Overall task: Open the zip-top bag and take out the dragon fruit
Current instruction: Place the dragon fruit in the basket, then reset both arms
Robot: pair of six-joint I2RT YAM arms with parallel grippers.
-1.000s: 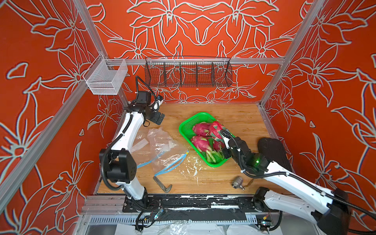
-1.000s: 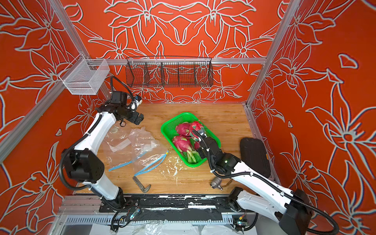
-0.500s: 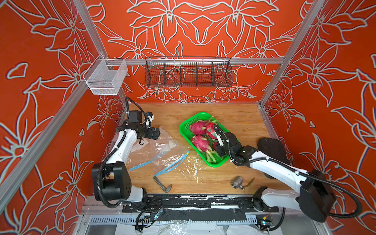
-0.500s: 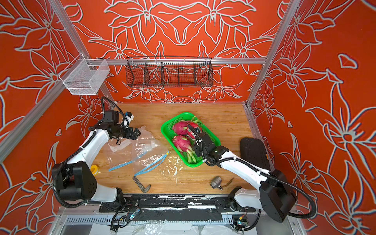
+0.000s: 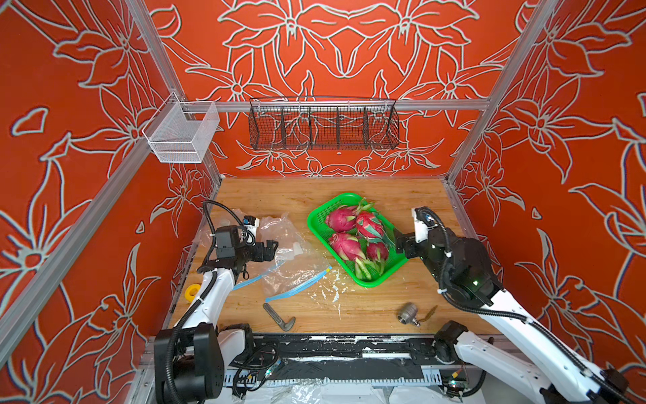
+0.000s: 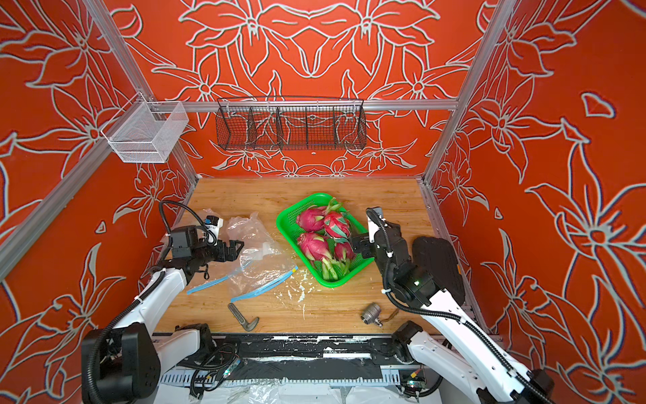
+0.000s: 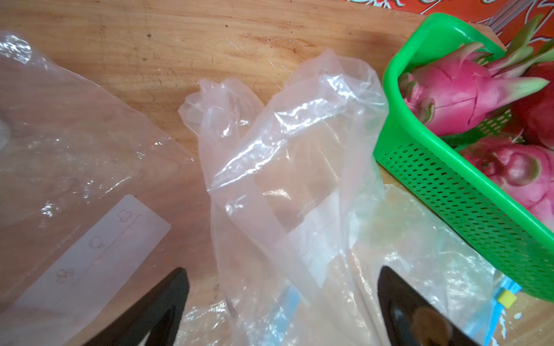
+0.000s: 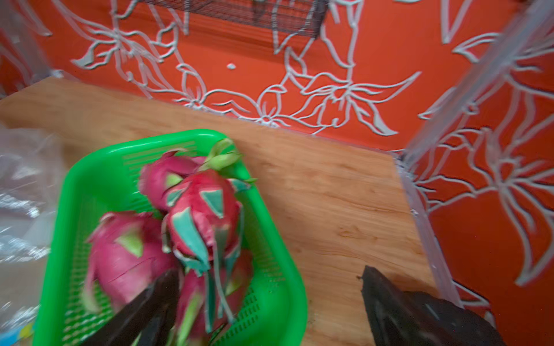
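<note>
Plainly, dragon fruit (image 5: 344, 243) fill the green basket (image 5: 325, 210) — right claw (image 5: 397, 242) gaping.

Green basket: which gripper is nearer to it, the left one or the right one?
Right. The right gripper is at the rim of the basket, open, next to the dragon fruit. The left gripper is over the bags, apart from the basket.

This is a robot test cell in a laboratory, not a home or a shop. An aluminium frame (image 5: 437, 104) holds printed orange flower walls (image 5: 349, 42) around a small wooden tabletop (image 5: 402, 196). The left arm (image 5: 215, 297) and the right arm (image 5: 514, 321) are mounted at its front edge above loose cables (image 5: 257, 367). A black wire basket (image 5: 323, 127) and a white mesh basket (image 5: 181, 134) hang on the frame.
</note>
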